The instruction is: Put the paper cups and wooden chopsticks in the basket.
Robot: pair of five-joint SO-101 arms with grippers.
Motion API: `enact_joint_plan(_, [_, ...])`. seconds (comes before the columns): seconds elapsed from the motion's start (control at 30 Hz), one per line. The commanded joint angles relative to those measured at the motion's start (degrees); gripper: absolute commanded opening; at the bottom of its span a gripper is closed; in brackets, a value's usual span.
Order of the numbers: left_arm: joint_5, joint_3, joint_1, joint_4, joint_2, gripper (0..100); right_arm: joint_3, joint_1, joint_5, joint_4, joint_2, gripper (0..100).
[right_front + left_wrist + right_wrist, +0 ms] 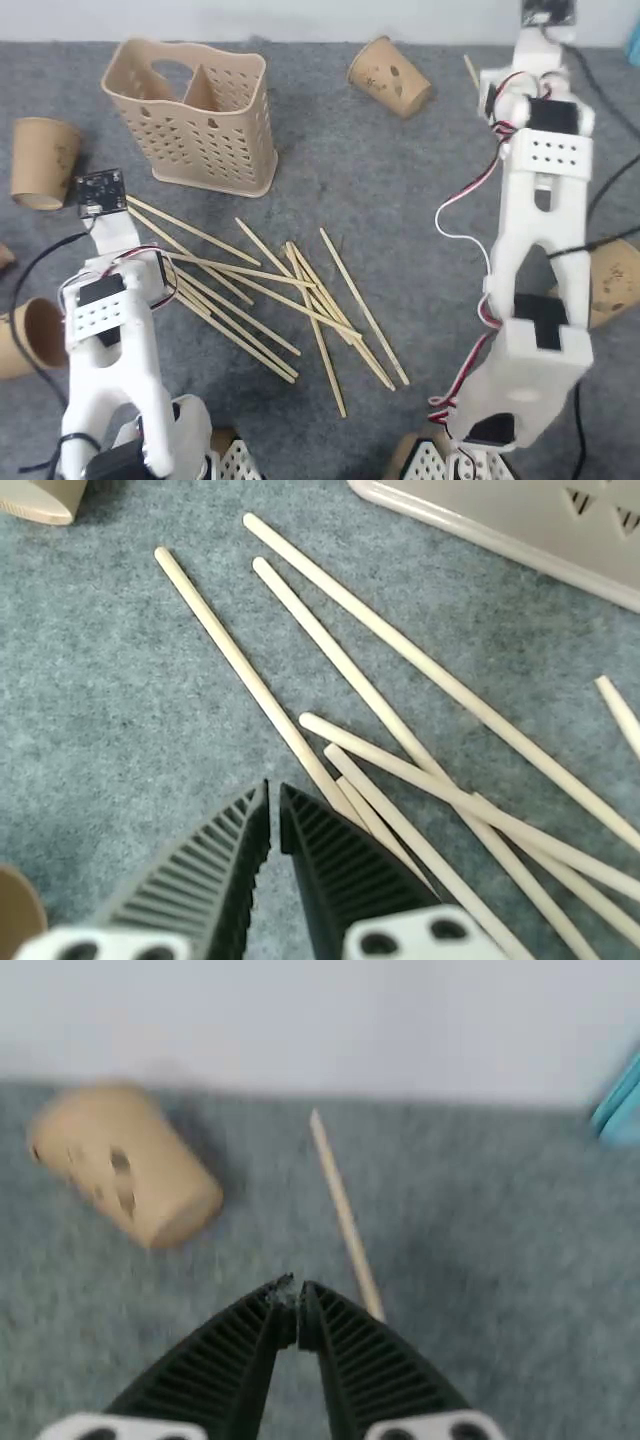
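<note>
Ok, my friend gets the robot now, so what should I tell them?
Left gripper: shut, holding nothing, over the chopsticks pile.
Right gripper: shut, holding nothing, beside a lone chopstick, near a tipped cup.
Basket: looks empty.
Other cups: three at the table's left, one behind the right arm.
Done: nothing. Left: every cup and chopstick.

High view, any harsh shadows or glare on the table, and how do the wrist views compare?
High view: soft, even light; the basket throws only a faint shadow on the grey mat, no glare on the chopsticks. Left wrist view: thin soft shadows beside the chopsticks, the dark left tool without glare. Right wrist view: a dim shadow beside the paper cup.
</note>
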Motion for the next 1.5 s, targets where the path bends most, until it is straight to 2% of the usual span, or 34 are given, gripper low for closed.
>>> enact_joint_plan(0.0, [-0.44, 0.13, 0.18, -1.58, -2.37, 1, -1.76, 2.95, 0.53, -1.80, 4.00, 12.5])
enact_joint_plan(0.17, [-0.44, 0.13, 0.18, -1.58, -2.37, 1, -2.11, 5.67, 10.99, -9.89, 13.85, 12.5])
enact_joint_plan(0.27, [-0.44, 0.13, 0.18, -1.58, -2.37, 1, -5.63, 7.96, 12.48, -12.79, 20.18, 12.8])
enact_joint_plan(0.63, [-0.44, 0.13, 0.18, -1.58, -2.37, 1, -33.49, 8.40, 14.07, -3.03, 44.00, 12.5])
enact_joint_plan(0.7, [-0.44, 0.13, 0.18, -1.58, -2.37, 1, -38.68, 8.40, 14.24, -0.40, 47.78, 8.8])
enact_joint_plan(0.77, [-0.44, 0.13, 0.18, -1.58, -2.37, 1, -43.69, 8.40, 16.62, 2.15, 51.38, 0.2])
enact_joint_plan(0.93, [-0.44, 0.13, 0.18, -1.58, -2.37, 1, -55.47, 8.13, 18.73, 7.25, 58.33, 0.9])
enact_joint_plan(1.07, [-0.44, 0.13, 0.18, -1.58, -2.37, 1, -65.05, 6.29, 19.34, 10.15, 61.23, 0.7])
enact_joint_plan(1.17, [-0.44, 0.13, 0.18, -1.58, -2.37, 1, -69.54, 3.47, 23.03, 11.56, 62.55, 0.7])
enact_joint_plan(1.47, [-0.44, 0.13, 0.18, -1.58, -2.37, 1, -72.53, -4.70, 29.63, 13.05, 63.08, 0.8])
